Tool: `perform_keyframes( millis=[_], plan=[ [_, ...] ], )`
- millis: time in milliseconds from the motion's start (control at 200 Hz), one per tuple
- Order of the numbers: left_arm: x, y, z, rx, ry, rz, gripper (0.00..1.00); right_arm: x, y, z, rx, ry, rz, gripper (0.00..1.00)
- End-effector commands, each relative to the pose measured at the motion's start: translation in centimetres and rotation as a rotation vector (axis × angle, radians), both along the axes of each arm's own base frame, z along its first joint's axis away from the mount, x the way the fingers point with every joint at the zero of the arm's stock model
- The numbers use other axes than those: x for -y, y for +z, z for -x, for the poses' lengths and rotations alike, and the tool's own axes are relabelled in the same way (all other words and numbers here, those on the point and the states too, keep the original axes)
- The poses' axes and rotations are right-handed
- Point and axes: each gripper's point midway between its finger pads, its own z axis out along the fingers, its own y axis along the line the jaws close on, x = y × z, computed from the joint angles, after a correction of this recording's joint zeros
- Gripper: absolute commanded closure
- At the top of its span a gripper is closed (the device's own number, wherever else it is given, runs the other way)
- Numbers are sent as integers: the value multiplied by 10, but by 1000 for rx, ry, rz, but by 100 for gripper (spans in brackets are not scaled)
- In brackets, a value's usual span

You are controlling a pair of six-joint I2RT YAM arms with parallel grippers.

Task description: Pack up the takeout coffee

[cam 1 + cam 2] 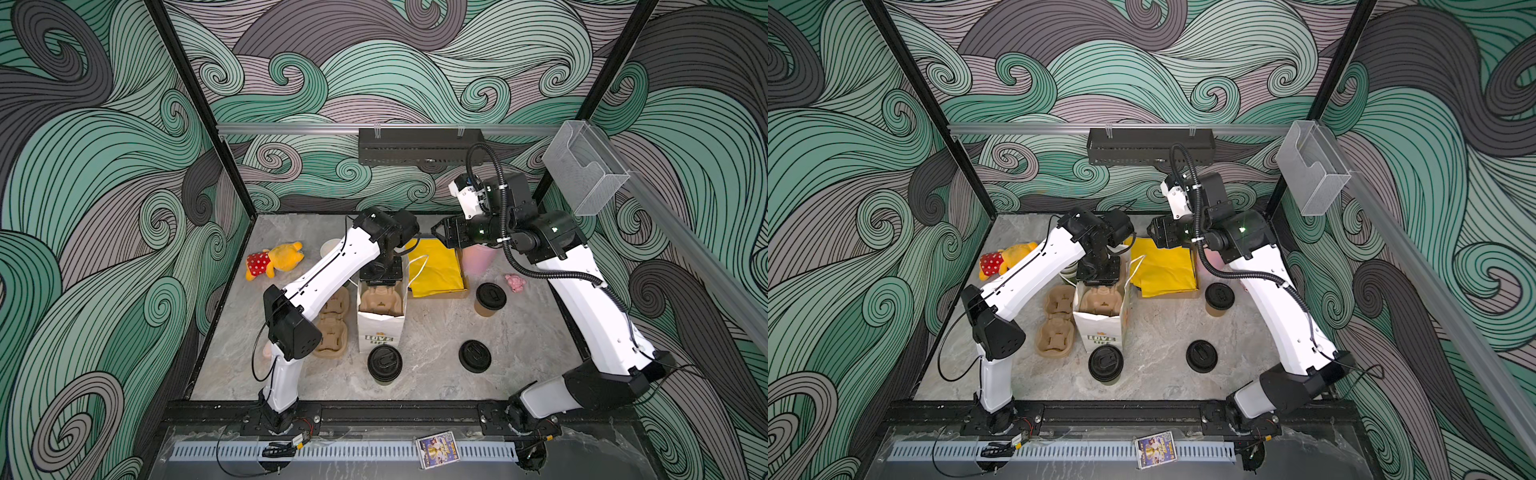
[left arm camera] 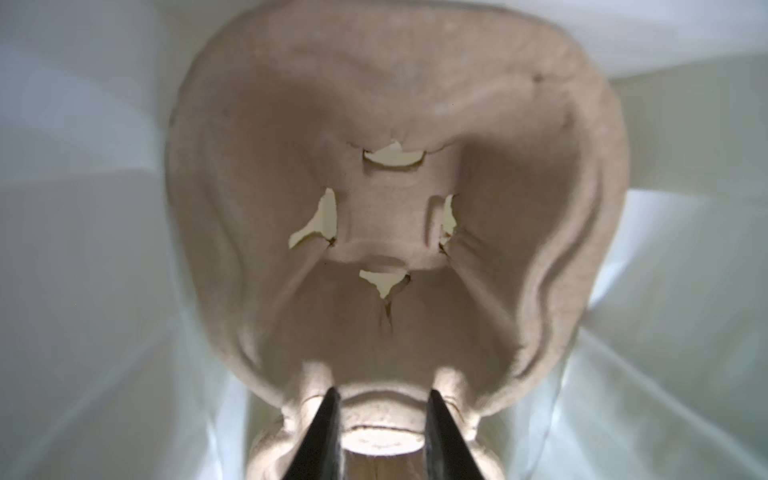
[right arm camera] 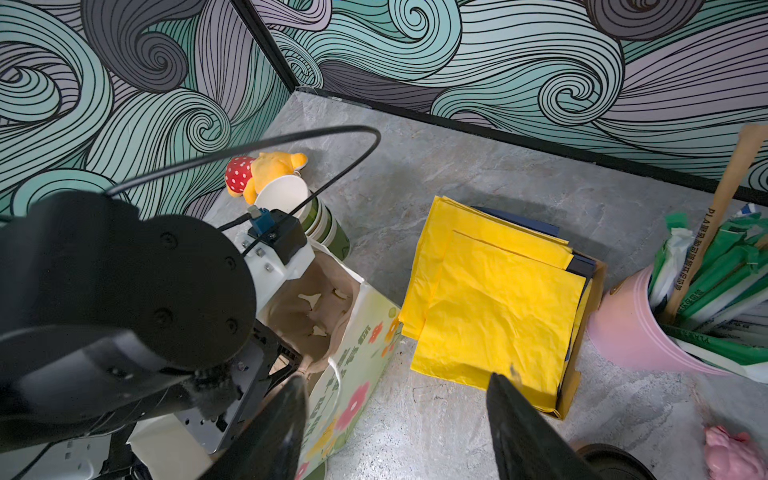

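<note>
A black-lidded cup [image 1: 385, 363] and tan cup [image 1: 490, 298] stand on grey marbled table [image 1: 436, 332], swirl-patterned walls [image 1: 374, 62] around. Left gripper [image 2: 382, 392] seemingly pinches pulp carrier [image 2: 395, 104]; right gripper [image 3: 397, 382] gapes empty.

Robot lab cell: wave-printed walls [image 1: 374, 62] and aluminium rails [image 1: 291, 129] enclose a marble-look tabletop [image 1: 436, 374].

— The walls [image 1: 374, 62]?
— Teal, mauve and grey swirls, lined in black.
— The bag [image 3: 365, 332]?
— White, printed with red and orange flowers; its pulp tray [image 2: 395, 104] is beige.
— At its one o'clock?
— Yellow sheets [image 1: 436, 266]. At three, a tan cup [image 1: 483, 309], black lid [image 1: 490, 296].
</note>
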Motion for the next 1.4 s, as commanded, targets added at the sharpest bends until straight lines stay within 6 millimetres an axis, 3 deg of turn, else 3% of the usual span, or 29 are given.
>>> perform_keyframes(
  millis=[0, 370, 1021, 1396],
  plan=[
    [-31, 0, 30, -114, -21, -148, 100, 9, 1, 4, 4, -22, 11, 30],
    [-32, -16, 21, -117, -28, -204, 100, 17, -2, 13, 0, -43, 14, 30],
    [-13, -40, 14, -42, -14, -70, 100, 26, -5, 18, -4, -64, 16, 30],
    [-13, -53, 10, -23, -16, -64, 100, 26, -5, 20, -6, -66, 14, 30]
  ],
)
